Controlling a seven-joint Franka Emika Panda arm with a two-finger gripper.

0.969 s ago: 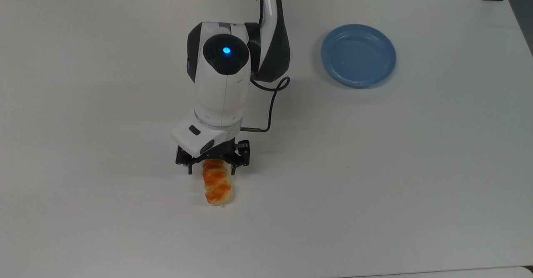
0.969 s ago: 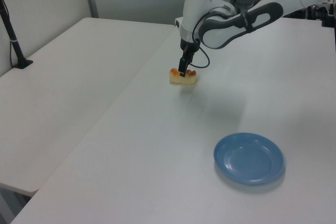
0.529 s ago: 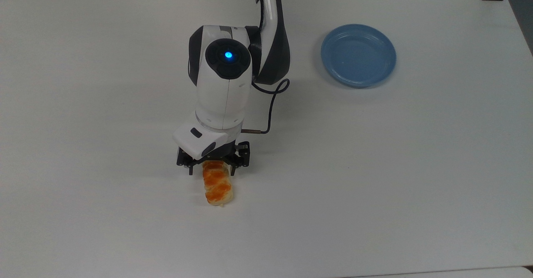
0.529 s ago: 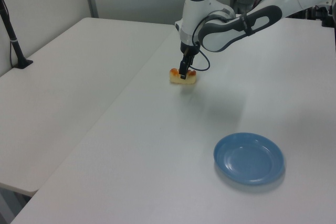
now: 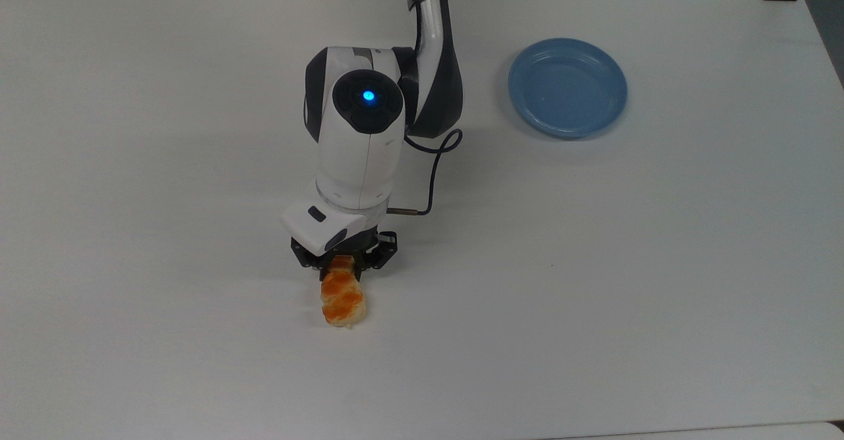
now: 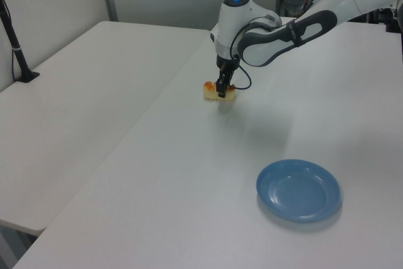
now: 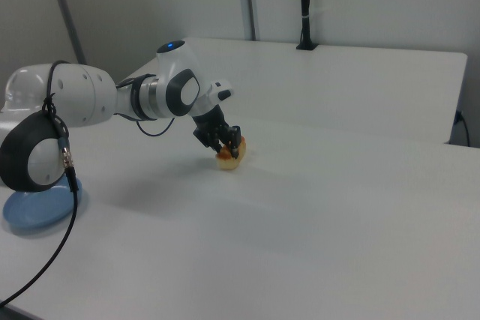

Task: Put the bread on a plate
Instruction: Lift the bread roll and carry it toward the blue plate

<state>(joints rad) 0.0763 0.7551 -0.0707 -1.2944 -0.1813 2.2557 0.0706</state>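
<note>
Since a second ago the pincer [image 5: 341, 265] has drawn its fingers in from a spread either side of the bread [image 5: 343, 298] to a narrow grip on the roll's end nearest the arm, and the wrist has come down slightly. The roll itself lies where it did on the white worktop [image 5: 593, 262], though less of its length shows below the pincer. The light-blue plate [image 5: 567, 88] sits well apart, toward the top view's upper right, unmoved. From the left view the pincer [image 6: 223, 89] hides the middle of the bread [image 6: 212, 92]; the right view shows the dark fingers [image 7: 234, 140] pressed against the roll [image 7: 229, 158]. Count: one arm, one bread, one plate [image 6: 298, 189].
</note>
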